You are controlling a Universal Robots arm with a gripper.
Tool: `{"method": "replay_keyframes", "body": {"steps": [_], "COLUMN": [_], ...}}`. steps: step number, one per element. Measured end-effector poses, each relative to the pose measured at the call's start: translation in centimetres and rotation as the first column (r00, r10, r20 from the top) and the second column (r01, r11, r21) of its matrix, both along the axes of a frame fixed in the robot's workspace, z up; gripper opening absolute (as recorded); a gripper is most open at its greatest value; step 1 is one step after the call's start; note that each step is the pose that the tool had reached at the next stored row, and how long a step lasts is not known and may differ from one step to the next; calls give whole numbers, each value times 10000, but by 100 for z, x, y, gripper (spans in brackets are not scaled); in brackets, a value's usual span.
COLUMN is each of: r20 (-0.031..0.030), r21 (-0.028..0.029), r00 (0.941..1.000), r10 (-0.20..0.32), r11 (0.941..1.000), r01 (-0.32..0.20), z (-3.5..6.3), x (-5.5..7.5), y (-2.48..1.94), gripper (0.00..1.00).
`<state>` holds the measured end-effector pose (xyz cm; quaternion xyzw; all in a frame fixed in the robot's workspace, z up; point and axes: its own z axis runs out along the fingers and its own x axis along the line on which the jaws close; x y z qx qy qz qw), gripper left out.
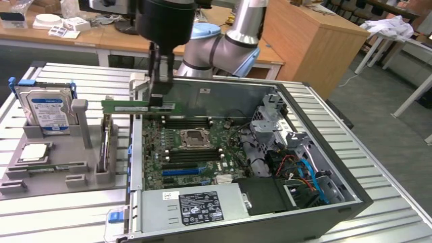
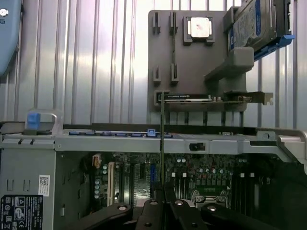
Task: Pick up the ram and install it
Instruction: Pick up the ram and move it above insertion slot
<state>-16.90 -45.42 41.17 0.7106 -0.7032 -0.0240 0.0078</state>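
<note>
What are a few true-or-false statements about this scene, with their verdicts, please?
1. The fingers are shut on the ram. True.
2. The ram is seated in a slot on the motherboard. False: it is held in the air, lengthwise and level, over the case's edge on the exterior view's left.
3. The hard drive stands upright in the grey holder outside the computer case. True.
4. The computer case is closed. False: it lies open, with the motherboard in view.
</note>
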Motion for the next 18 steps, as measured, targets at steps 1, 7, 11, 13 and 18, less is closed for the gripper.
{"method": "replay_keyframes", "body": {"steps": [1,7,11,13,18], "r20": [-1,0,0,0,0], "r21": [-1,0,0,1,0], "r00": [10000,10000,10000,10000,10000], "r10": [0,1,0,1,0], "r11": [10000,10000,10000,10000,10000], "r01": [0,-1,0,-1,0], "z": [0,0,-1,-2,-2], "x": [33,203,314,376,516], "y": [0,0,0,0,0], "gripper": [12,12,12,12,12]}}
